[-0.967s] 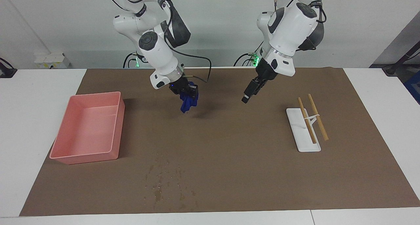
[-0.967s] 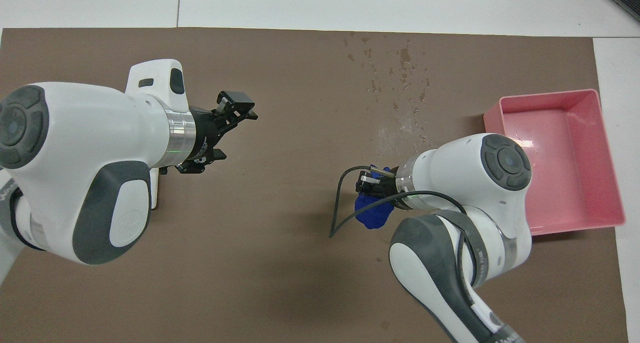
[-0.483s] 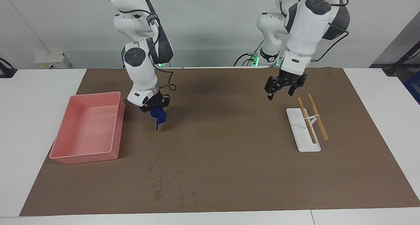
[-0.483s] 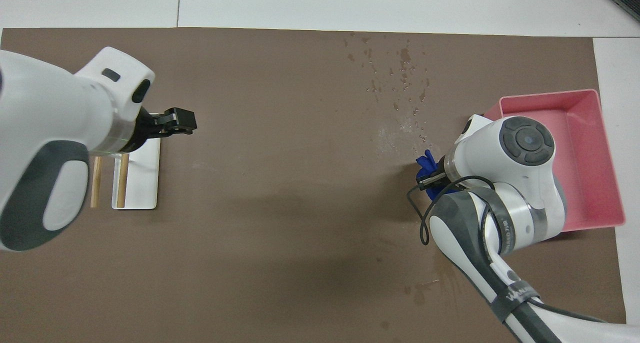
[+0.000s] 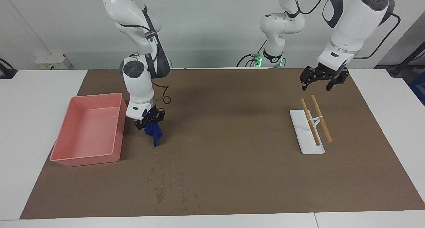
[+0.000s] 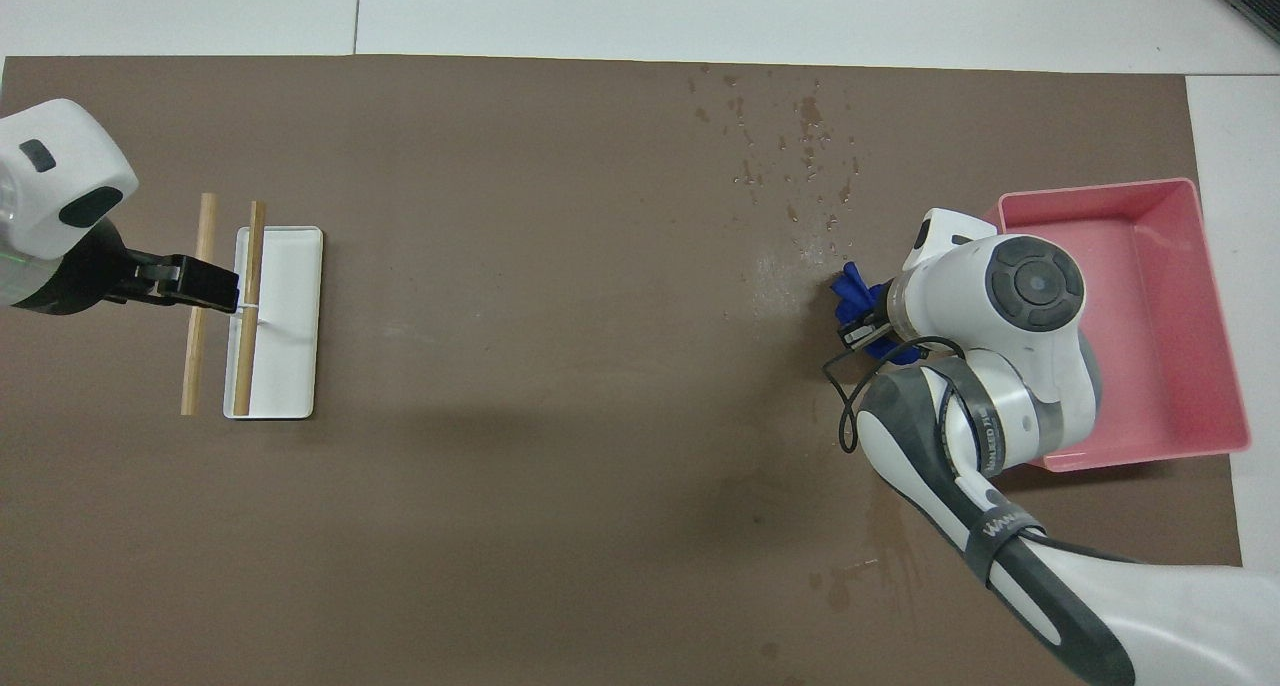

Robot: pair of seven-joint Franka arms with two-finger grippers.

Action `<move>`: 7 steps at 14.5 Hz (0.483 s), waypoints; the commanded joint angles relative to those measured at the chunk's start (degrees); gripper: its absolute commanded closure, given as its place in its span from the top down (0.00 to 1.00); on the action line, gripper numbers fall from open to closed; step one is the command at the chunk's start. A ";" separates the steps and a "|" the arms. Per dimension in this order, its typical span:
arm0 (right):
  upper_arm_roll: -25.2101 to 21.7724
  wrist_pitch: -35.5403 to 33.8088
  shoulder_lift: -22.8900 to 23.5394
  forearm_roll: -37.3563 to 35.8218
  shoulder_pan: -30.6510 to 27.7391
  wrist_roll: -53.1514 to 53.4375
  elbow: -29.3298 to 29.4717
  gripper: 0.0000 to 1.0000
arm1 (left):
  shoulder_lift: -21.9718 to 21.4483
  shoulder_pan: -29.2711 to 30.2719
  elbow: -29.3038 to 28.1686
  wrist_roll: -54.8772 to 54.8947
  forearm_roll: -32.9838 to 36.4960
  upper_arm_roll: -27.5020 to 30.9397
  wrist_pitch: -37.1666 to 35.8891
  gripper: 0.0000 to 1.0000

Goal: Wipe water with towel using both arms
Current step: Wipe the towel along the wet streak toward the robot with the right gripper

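The right gripper (image 5: 150,125) is gripping the towel (image 5: 154,132) bunched up, so it's risking smearing the water (image 5: 162,184). The left gripper (image 5: 321,81) is waiting, jaws wide, over the mat (image 5: 232,138)

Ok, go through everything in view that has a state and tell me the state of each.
Towel: bunched, hanging from the right gripper.
Left gripper: open, empty, raised over the mat.
Water: unwiped specks on the mat.
Pink tub: holds nothing.
Chopsticks: lying on the white rest.

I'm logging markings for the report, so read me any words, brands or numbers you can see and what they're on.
Lettering on a band of the right arm, overhead view: there, but too small to read.
Nothing readable on the pink tub, white tray or brown mat.
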 commanded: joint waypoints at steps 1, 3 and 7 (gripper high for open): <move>0.65 2.35 2.75 -1.35 -1.02 -0.46 4.02 0.00 | -1.96 2.84 0.42 5.19 0.90 -0.48 -3.16 1.00; 0.65 4.53 3.45 -1.35 -1.11 -0.37 4.92 0.00 | -4.25 3.81 -2.65 5.10 0.90 -0.47 -2.81 1.00; 0.83 8.76 6.70 -1.18 -1.73 1.64 4.83 0.00 | -4.35 2.94 -2.93 5.10 0.90 -0.91 -2.81 1.00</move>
